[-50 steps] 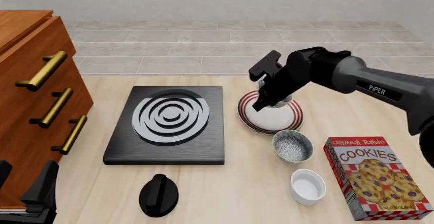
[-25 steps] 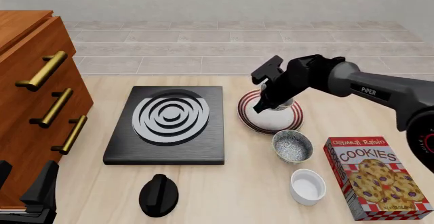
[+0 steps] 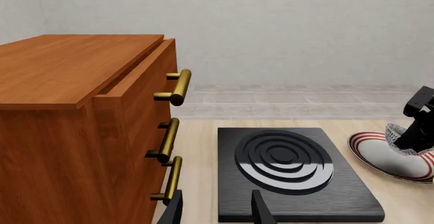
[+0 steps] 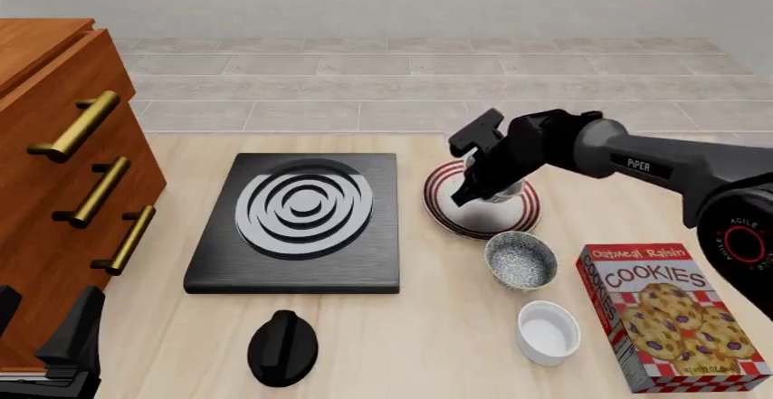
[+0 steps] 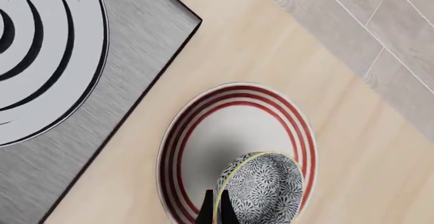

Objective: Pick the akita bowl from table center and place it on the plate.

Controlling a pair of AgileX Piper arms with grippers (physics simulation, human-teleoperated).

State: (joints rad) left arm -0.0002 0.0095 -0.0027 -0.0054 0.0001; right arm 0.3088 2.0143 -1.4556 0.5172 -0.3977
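My right gripper (image 4: pixel 469 189) is shut on the rim of one akita bowl (image 4: pixel 501 190), holding it tilted low over the plate (image 4: pixel 483 223), white with dark red stripes. The right wrist view shows the bowl's speckled surface (image 5: pixel 263 188) over the plate's near part (image 5: pixel 230 132), with the gripper (image 5: pixel 215 212) pinching its edge. Whether the bowl touches the plate, I cannot tell. A second bowl of the same kind (image 4: pixel 520 260) sits on the table just in front of the plate. My left gripper (image 3: pixel 217 211) is open and holds nothing, low at the table's near left corner (image 4: pixel 49 331).
A black square stove (image 4: pixel 302 220) with white rings lies left of the plate. A wooden drawer cabinet (image 4: pixel 61 173) with brass handles fills the left side. A small white bowl (image 4: pixel 548 331), a cookies box (image 4: pixel 671 316) and a black knob-like object (image 4: pixel 281 347) stand near the front.
The right arm has lowered and shifted slightly, bringing the held bowl closer down over the plate. The left arm has not moved.
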